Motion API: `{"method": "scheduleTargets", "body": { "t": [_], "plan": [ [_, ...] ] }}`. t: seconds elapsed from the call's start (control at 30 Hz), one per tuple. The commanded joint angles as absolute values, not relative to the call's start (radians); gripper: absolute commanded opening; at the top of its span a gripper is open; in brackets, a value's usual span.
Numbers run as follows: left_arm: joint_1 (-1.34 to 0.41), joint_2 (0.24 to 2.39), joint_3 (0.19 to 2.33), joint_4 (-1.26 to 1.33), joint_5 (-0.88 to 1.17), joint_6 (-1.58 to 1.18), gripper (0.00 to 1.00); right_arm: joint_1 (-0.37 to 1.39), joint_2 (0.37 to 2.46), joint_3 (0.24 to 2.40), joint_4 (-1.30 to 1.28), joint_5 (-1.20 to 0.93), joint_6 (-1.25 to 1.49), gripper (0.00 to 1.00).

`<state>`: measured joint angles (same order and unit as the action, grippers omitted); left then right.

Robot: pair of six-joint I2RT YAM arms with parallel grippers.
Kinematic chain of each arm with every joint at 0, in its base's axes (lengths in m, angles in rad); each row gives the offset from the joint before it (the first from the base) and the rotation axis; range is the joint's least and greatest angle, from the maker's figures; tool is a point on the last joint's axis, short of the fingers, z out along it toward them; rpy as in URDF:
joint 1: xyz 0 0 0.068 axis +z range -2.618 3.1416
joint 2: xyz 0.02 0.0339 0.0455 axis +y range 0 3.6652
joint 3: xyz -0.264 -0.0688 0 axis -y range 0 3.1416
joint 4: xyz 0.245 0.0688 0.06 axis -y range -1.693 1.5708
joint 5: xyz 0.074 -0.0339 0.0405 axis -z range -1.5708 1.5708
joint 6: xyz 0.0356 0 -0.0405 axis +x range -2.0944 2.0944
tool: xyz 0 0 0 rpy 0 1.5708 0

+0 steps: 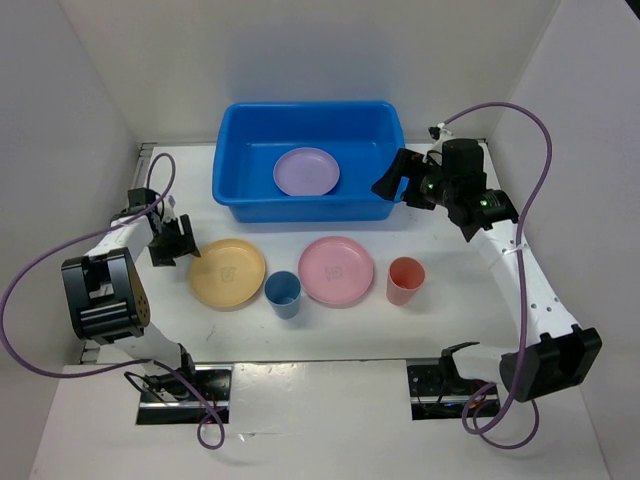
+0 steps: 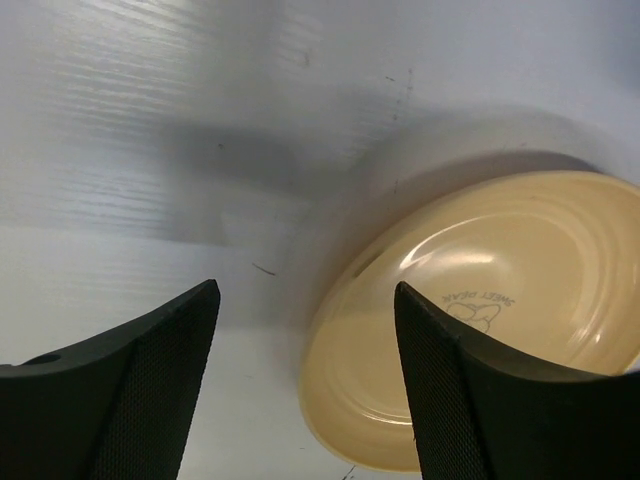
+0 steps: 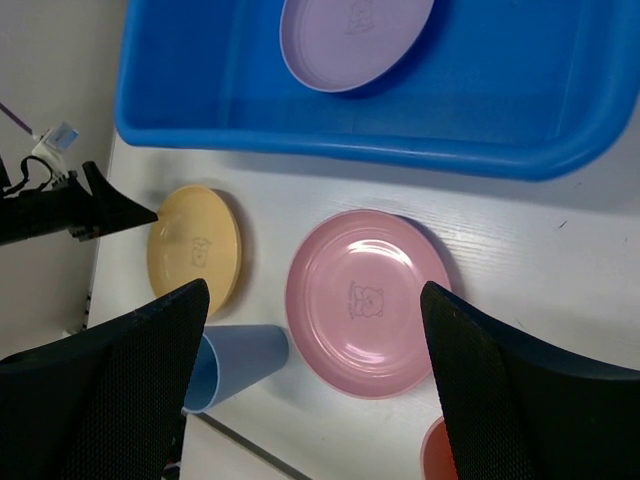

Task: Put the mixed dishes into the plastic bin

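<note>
Altogether: three plates (image 1: pixel 306 170) (image 1: pixel 228 272) (image 1: pixel 336 269), two cups (image 1: pixel 283 294) (image 1: pixel 405 280), one bin (image 1: pixel 240 150).

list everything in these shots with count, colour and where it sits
bin: one, bright blue, far middle of table
lilac plate: one, lilac, flat inside the bin
yellow plate: one, yellow, on table before the bin, leftmost
blue cup: one, blue, upright between yellow and pink plates
pink plate: one, pink, centre of the row
salmon-red cup: one, salmon-red, upright, right of pink plate
table: one, white, under everything
left gripper: one, black, open, at yellow plate's left edge
right gripper: one, black, open, by bin's right end
</note>
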<state>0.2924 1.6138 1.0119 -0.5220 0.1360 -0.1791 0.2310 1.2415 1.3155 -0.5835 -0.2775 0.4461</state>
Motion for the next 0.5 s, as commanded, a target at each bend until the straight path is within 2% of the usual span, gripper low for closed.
{"method": "scheduleTargets", "body": {
  "t": [0.0,0.2,0.37,0.47],
  "plan": [
    [0.299,1.600,1.025,-0.514,0.239,-0.117,0.77,0.224,1.262,1.315,-0.526,-0.299,0.422,0.91],
    [0.299,1.678,1.025,-0.514,0.324,-0.098,0.76,0.224,1.272,1.315,-0.517,-0.299,0.422,0.91],
    [0.252,1.721,1.048,-0.523,0.302,-0.098,0.76,0.215,1.272,1.324,-0.517,-0.299,0.422,0.92],
    [0.252,1.753,1.057,-0.543,0.293,-0.098,0.67,0.215,1.272,1.333,-0.517,-0.299,0.422,0.92]
  ]
}}
